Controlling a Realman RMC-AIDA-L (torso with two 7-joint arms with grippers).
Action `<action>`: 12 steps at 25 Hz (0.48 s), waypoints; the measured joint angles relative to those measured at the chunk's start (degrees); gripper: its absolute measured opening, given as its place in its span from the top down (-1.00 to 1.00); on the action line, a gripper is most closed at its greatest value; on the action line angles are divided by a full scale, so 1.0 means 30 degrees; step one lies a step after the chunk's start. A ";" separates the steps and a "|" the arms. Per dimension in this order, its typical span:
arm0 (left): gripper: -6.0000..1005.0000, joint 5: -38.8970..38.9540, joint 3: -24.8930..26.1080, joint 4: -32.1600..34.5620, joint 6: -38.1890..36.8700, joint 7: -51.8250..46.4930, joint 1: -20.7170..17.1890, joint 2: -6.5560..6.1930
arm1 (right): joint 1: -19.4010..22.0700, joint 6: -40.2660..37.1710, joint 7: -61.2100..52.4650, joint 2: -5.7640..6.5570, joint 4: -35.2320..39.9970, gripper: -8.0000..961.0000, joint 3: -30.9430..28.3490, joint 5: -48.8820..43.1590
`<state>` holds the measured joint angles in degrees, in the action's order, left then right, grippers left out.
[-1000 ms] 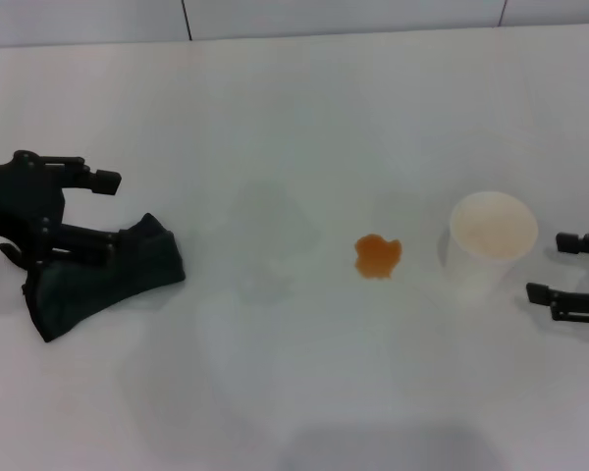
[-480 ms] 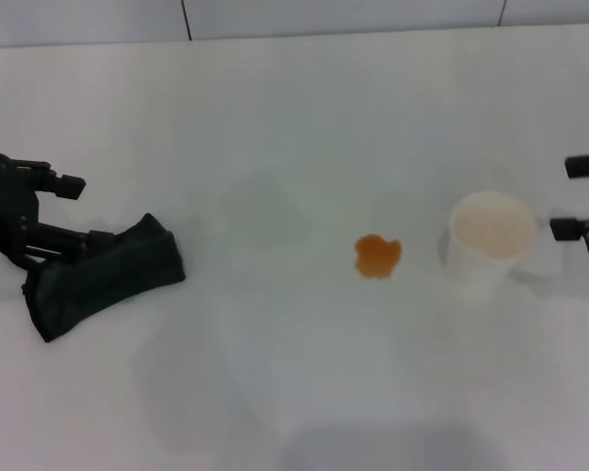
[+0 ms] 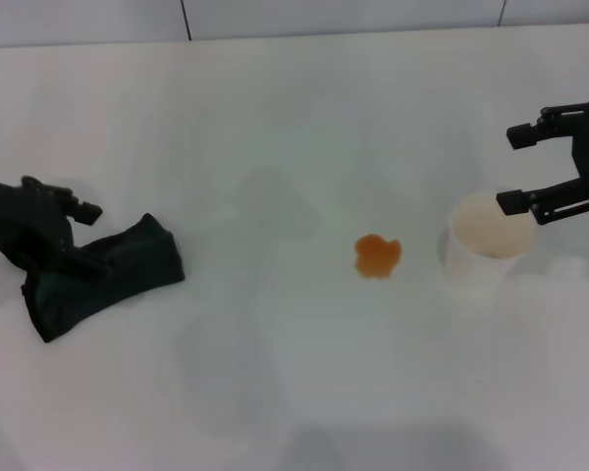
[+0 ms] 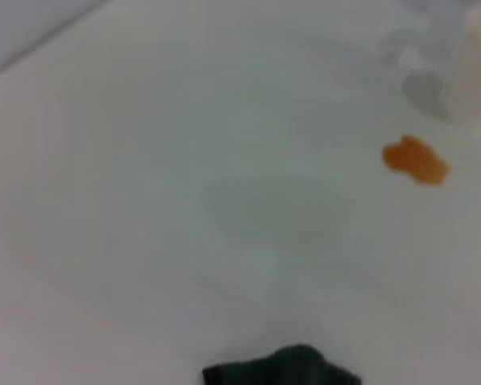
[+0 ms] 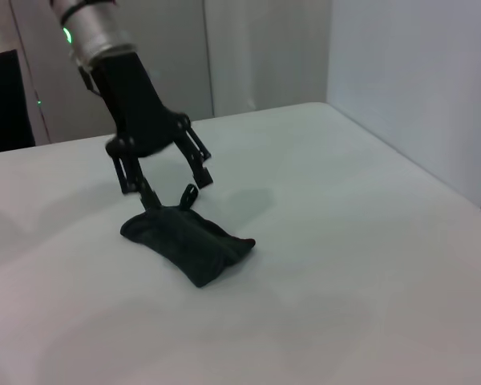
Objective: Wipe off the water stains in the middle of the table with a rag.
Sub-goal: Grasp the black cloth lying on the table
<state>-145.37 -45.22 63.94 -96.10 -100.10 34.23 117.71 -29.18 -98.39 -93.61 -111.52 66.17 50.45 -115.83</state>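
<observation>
The rag (image 3: 113,273), a dark green-black wad, lies on the white table (image 3: 294,118) at the left. My left gripper (image 3: 79,237) is open and low over the rag's left end, with one finger over the rag and the other past its far edge. The right wrist view shows the same: the left gripper (image 5: 175,191) stands spread over the rag (image 5: 191,247). The water stain (image 3: 377,256), a small orange-brown blot, lies mid-table, far right of the rag. It also shows in the left wrist view (image 4: 415,160). My right gripper (image 3: 518,167) is open and empty, raised above and right of the cup.
A white paper cup (image 3: 489,241) stands upright just right of the stain, under the right gripper. Bare tabletop lies between the rag and the stain. A grey wall runs along the table's far edge (image 3: 275,29).
My right gripper rose from table level beside the cup to above it. My left gripper swung down onto the rag's left end. Rag, stain and cup stayed put.
</observation>
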 joint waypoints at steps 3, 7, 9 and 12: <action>-0.75 -0.0904 -0.0638 -0.0091 0.0761 0.0026 0.0083 0.0335 | -0.0030 0.0103 0.0066 -0.0191 -0.0014 -0.76 0.0010 -0.0064; -0.75 -0.1155 -0.1781 -0.0328 0.1799 -0.0064 -0.0032 0.0422 | 0.0113 0.0139 0.0086 -0.0331 -0.0026 -0.76 0.0010 -0.0076; -0.75 -0.1149 -0.1894 -0.0387 0.2086 -0.0032 -0.0070 0.0424 | 0.0205 0.0139 0.0072 -0.0401 -0.0041 -0.76 0.0005 -0.0082; -0.75 -0.1090 -0.1915 -0.0708 0.2282 0.0162 -0.0085 0.0421 | 0.0250 0.0139 0.0024 -0.0488 -0.0040 -0.76 0.0001 -0.0087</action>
<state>-148.64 -50.96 61.82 -89.26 -99.61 33.98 118.97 -28.43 -97.97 -93.54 -112.99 66.05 50.46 -116.10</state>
